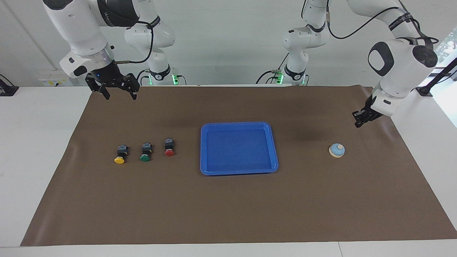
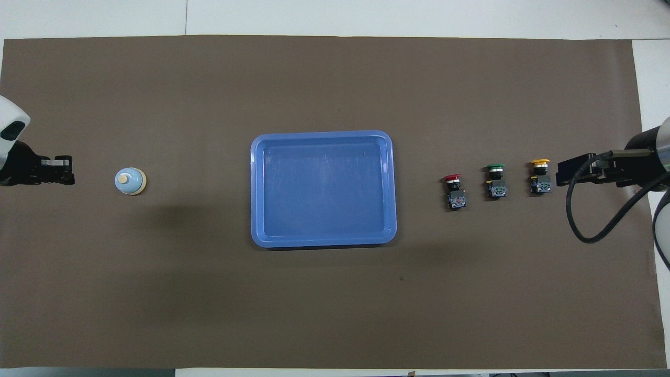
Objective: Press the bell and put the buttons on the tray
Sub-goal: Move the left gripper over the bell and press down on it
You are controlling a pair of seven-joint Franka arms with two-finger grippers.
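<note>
The light-blue bell (image 1: 336,150) (image 2: 130,181) stands on the mat toward the left arm's end. The blue tray (image 1: 238,124) (image 2: 322,134) lies mid-table with nothing in it. The yellow (image 1: 120,155) (image 2: 540,177), green (image 1: 145,152) (image 2: 495,182) and red (image 1: 169,147) (image 2: 454,191) buttons lie in a row toward the right arm's end, the red one closest to the tray. My right gripper (image 1: 120,95) (image 2: 561,173) is open and empty, raised over the mat by the yellow button. My left gripper (image 1: 358,123) (image 2: 67,170) hangs over the mat by the bell, touching nothing.
A brown mat (image 1: 228,214) covers most of the white table (image 1: 35,142). White table margins show at both ends and along the edge farthest from the robots.
</note>
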